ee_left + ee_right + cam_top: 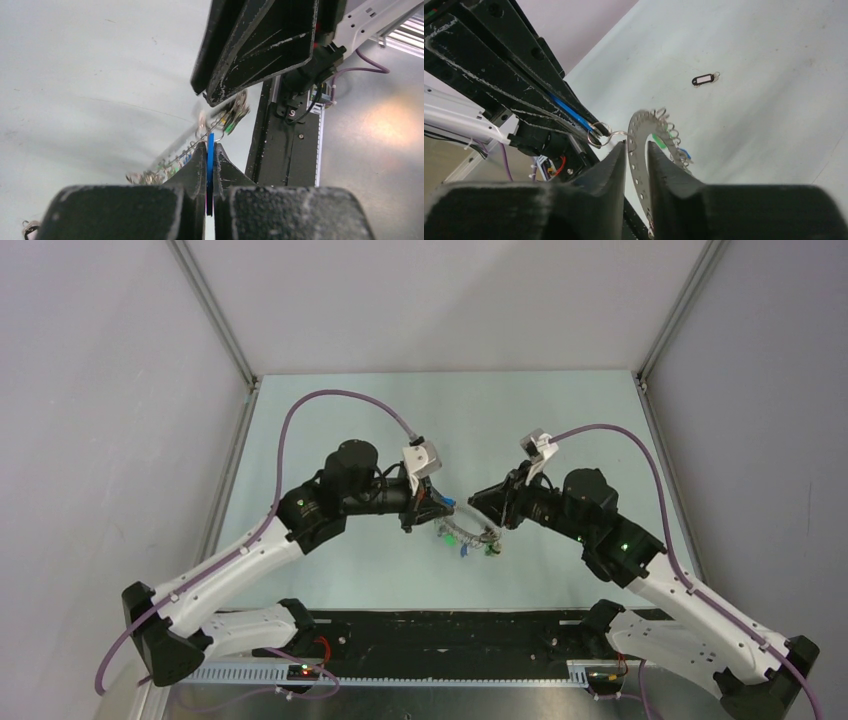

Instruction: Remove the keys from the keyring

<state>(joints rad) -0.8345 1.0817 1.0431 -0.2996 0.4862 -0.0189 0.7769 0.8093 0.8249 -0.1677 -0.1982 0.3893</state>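
**Inspector:** Overhead view first. What is showing?

**Assistant:** Both arms are meeting mid-way over the pale grey-green counter (400, 420). The left claw (430, 508) and right claw (500, 518) are flanking the large silver-grey metal keyring (478, 537). Small silver keys with green and blue heads (462, 543) are hanging off it.

**Inspector:** Left wrist view?

**Assistant:** The left claw (210, 150) is pinching fully closed on a blue plastic-headed key (210, 142). The right claw (215, 97) is hanging just above. The keyring (185, 150) is showing blurred beyond the fingertips.

**Inspector:** Right wrist view?

**Assistant:** The right claw (636, 150) is opening to a narrow gap on the keyring (640, 125), a flat perforated band held edge-up above the counter. A small wire split ring (599, 136) is linking the band to the blue plastic-headed key (571, 112). A small black tag (703, 79) is lying well apart on the counter.
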